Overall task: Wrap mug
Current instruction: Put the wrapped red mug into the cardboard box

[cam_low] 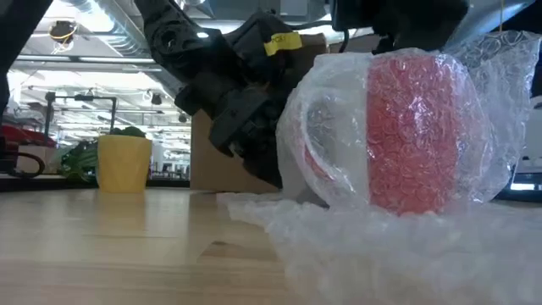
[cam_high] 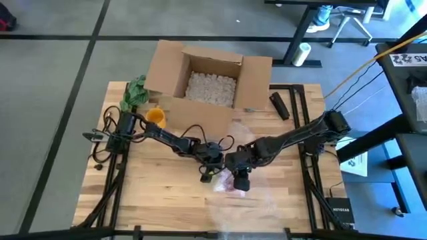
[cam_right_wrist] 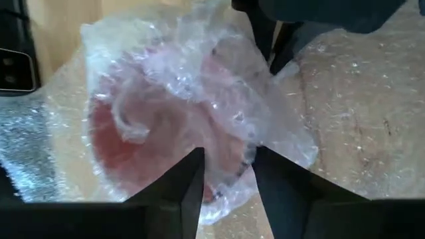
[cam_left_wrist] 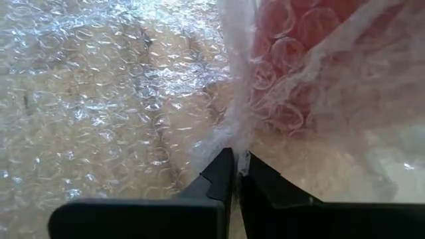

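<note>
Left gripper [cam_left_wrist: 236,166]: fingers pinched together on a fold of bubble wrap [cam_left_wrist: 113,99], just left of the mug. Right gripper [cam_right_wrist: 229,174]: poised directly above the mug, fingers parted with the wrapped rim between them; whether they touch the wrap cannot be told. Red mug [cam_low: 415,135]: stands upright at the centre of the wooden table [cam_high: 160,193], towards its near edge, enveloped in bubble wrap, the loose sheet spreading nearward over the table. Far side of the table: an open cardboard box [cam_high: 207,80] of packing filler; left of the box, a yellow cup [cam_low: 124,163] with a green object [cam_high: 135,92] just beyond it.
</note>
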You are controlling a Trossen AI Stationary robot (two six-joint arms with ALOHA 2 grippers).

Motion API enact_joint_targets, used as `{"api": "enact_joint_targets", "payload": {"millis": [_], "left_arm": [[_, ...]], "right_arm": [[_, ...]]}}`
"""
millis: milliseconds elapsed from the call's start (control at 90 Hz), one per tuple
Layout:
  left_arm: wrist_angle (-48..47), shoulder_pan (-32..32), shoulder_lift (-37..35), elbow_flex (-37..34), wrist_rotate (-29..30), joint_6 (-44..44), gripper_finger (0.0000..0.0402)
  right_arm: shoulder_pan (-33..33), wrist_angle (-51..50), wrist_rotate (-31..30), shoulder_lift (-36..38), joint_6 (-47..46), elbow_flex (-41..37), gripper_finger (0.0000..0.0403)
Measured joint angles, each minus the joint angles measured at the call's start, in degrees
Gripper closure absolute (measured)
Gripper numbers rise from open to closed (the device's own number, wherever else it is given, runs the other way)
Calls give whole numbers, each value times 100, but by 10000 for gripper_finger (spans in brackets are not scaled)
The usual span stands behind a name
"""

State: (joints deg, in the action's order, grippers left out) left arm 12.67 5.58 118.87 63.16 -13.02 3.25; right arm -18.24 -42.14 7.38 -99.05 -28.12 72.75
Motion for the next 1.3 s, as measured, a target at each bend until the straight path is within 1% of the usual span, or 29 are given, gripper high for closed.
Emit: {"api": "enact_joint_targets", "payload": {"millis": [189,389,456,522,589,644,756,967,1300], "left_arm": [[2,0,0,0,-2,-4,402],[1,2,0,0,-2,-22,402],[2,2,0,0,-2,-22,402],[4,2,0,0,-2,-15,402],[12,2,0,0,-2,-11,402],[28,4,2,-4,-6,-9,402],[35,4,2,-4,-11,-4,402],[32,4,2,-4,-13,-24,402],[-81,4,-26,4,-98,-52,402]], "right_arm": [[4,169,30,-113,51,2,285],[0,189,-167,-120,37,2,292],[0,188,-222,-148,33,3,309],[1,189,-288,-182,33,11,339],[11,203,-351,-221,72,13,376],[15,226,-382,-254,131,24,390],[9,226,-436,-261,134,22,389],[-11,171,-439,-112,113,18,398],[-21,83,-231,161,6,52,401]]}}
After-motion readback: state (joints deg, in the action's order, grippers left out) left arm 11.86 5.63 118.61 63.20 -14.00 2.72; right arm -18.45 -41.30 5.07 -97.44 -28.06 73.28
